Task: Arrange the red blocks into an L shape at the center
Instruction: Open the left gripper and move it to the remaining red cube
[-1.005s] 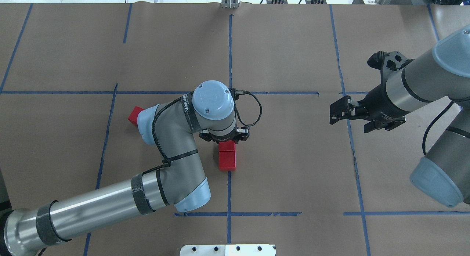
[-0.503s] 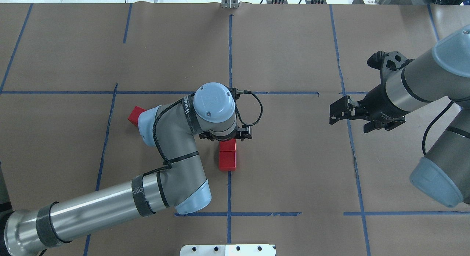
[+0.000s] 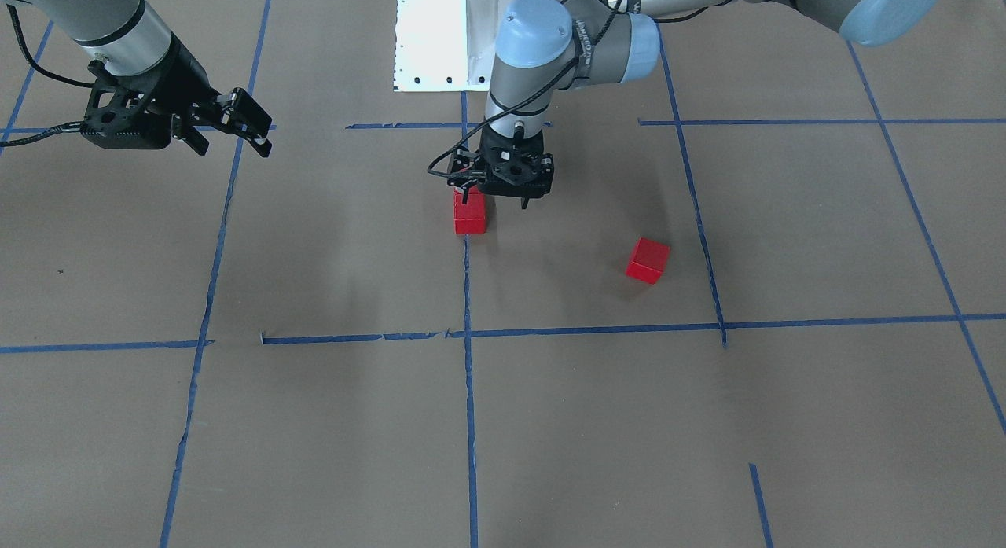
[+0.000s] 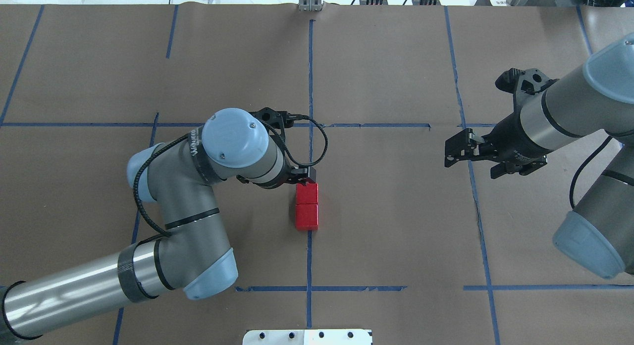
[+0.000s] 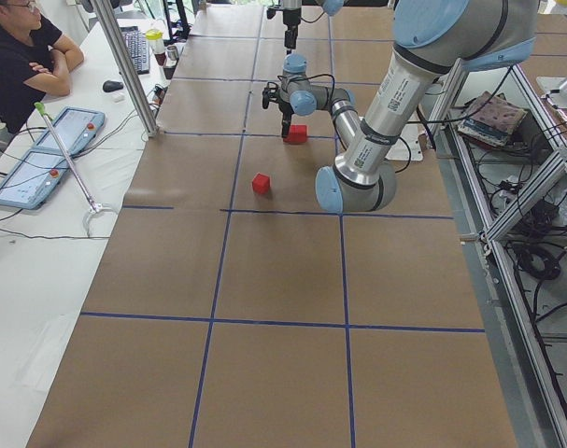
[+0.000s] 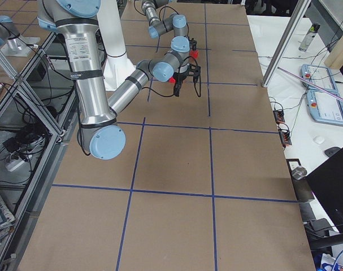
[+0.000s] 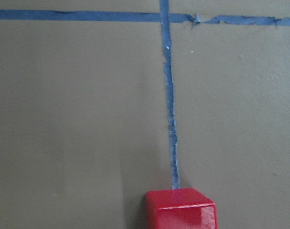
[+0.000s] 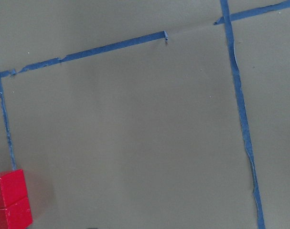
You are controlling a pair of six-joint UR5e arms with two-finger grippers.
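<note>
Overhead, my left arm (image 4: 233,147) hides the third red block (image 3: 648,260). My left tool (image 3: 495,199), fingers apart and empty, hangs by the touching pair (image 4: 307,205).

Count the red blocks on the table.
3. One block and a second block touch on the central tape line; the third block lies alone toward the robot's left, hidden overhead.

A broad sheet of brown paper (image 5: 283,373) is gridded with blue tape (image 5: 283,323). In the left-side view, a white desk (image 5: 40,271) and a seated person (image 5: 17,61) are seen at upper left.
</note>
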